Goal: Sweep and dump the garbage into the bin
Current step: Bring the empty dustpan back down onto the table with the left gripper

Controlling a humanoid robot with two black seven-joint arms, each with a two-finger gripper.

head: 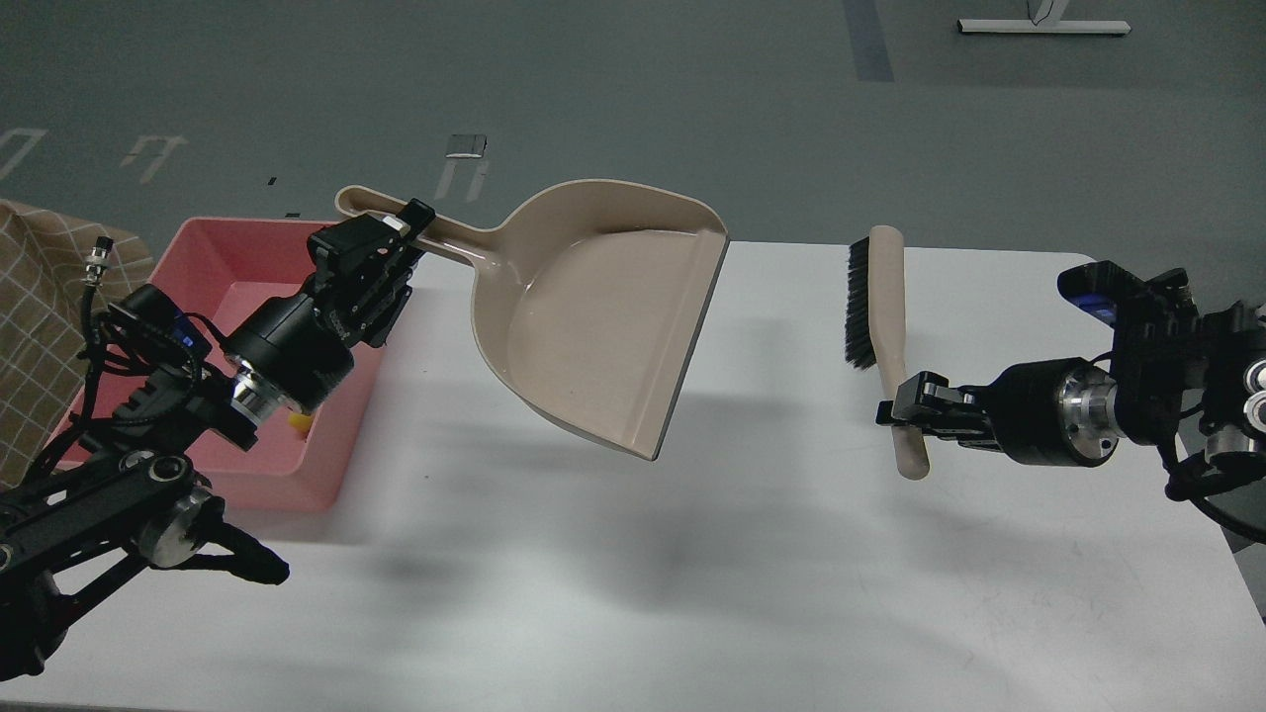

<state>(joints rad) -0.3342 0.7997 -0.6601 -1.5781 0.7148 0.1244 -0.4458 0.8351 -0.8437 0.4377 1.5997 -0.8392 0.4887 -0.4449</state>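
Note:
My left gripper [401,240] is shut on the handle of the beige dustpan [593,307], held tilted above the middle of the white table [613,593]; the pan looks empty. The pink bin [223,272] stands at the table's left, partly hidden behind my left arm. Only a small yellow bit of the sponge [297,422] shows inside it, near its right wall; the bread slice is hidden. My right gripper [905,413] is shut on the handle of the beige brush [883,307], held above the right part of the table with its dark bristles facing left.
A checked beige cloth [40,326] lies at the left beyond the bin. The grey floor runs behind the table's far edge. The table's right corner [1088,259] is rounded.

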